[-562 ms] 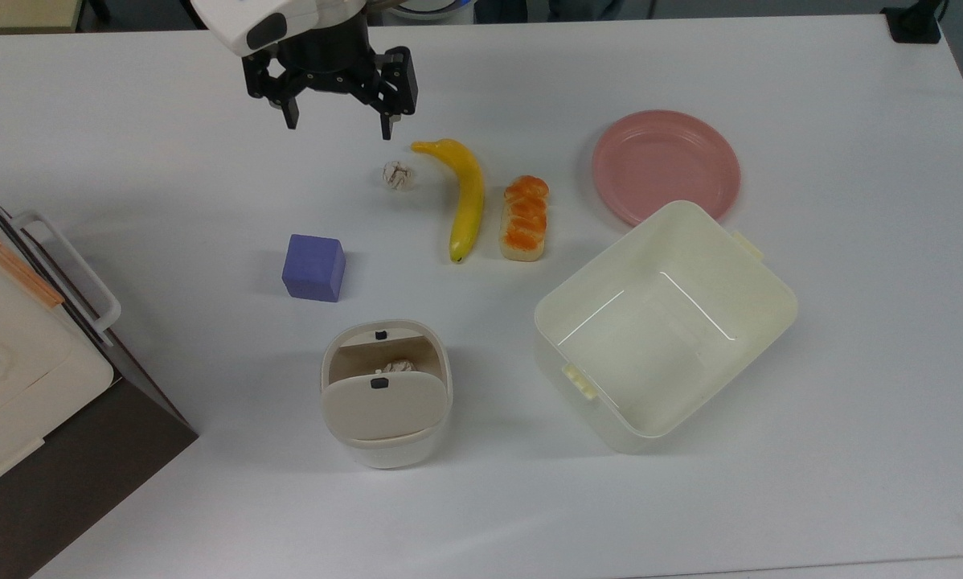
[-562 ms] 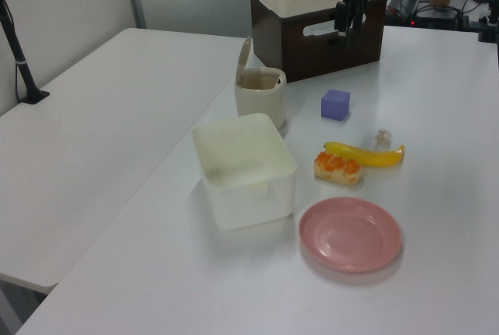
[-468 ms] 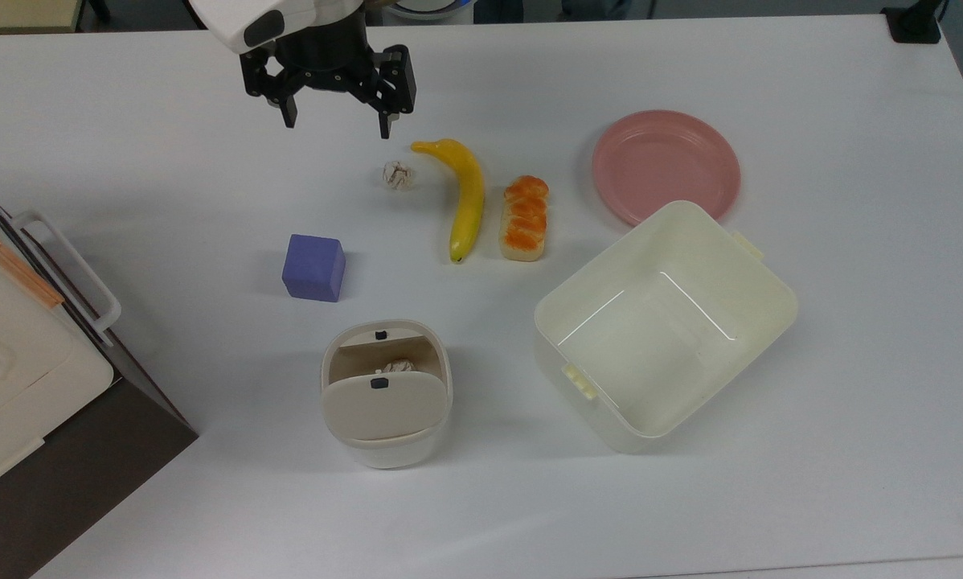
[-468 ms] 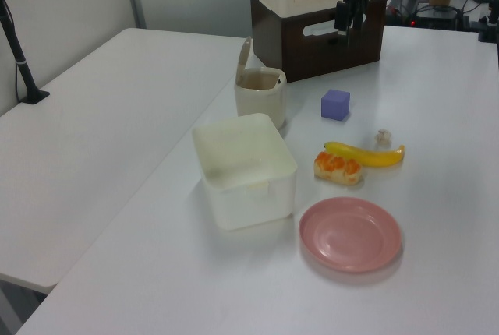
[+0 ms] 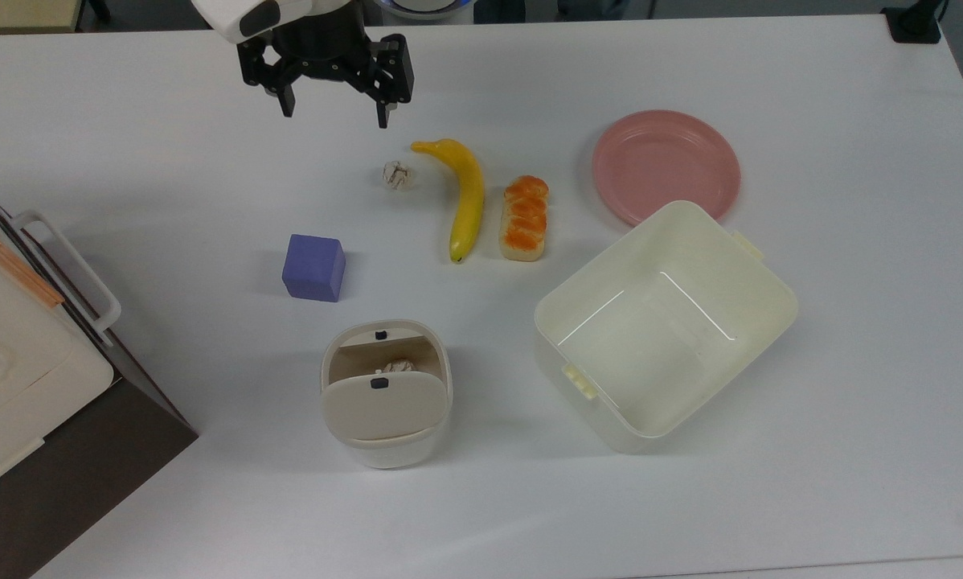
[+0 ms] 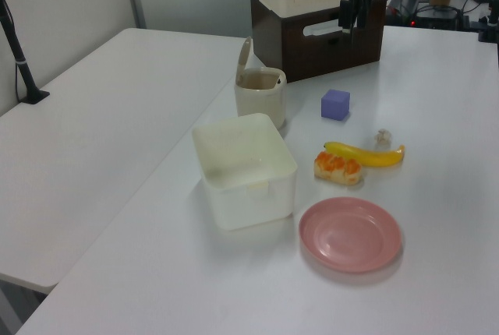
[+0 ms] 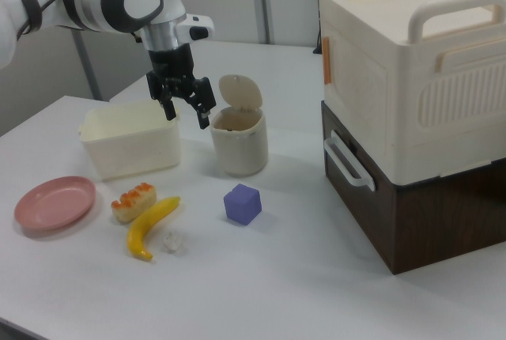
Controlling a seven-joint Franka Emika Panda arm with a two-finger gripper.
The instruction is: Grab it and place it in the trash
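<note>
The crumpled whitish paper wad [image 5: 395, 174] [image 6: 383, 137] [image 7: 171, 240] lies on the white table, just beside the banana's tip. My gripper [image 5: 334, 114] [image 6: 351, 27] [image 7: 188, 117] hangs open and empty above the table, up and to the left of the wad in the top view and not touching it. The beige trash bin [image 5: 379, 406] [image 6: 260, 97] [image 7: 237, 138] stands low in the top view with its flap lid up. Another crumpled wad [image 5: 399, 366] lies inside it.
A purple cube [image 5: 314, 267] sits between the wad and the bin. A banana [image 5: 465, 197], a bread piece [image 5: 525, 219], a pink plate [image 5: 666, 165] and a cream tub [image 5: 771, 310] lie at the top view's right. A cream box on a brown crate [image 7: 411, 79] stands nearby.
My gripper has drifted a little toward the top view's top edge, farther from the wad, still open. Nothing on the table has moved.
</note>
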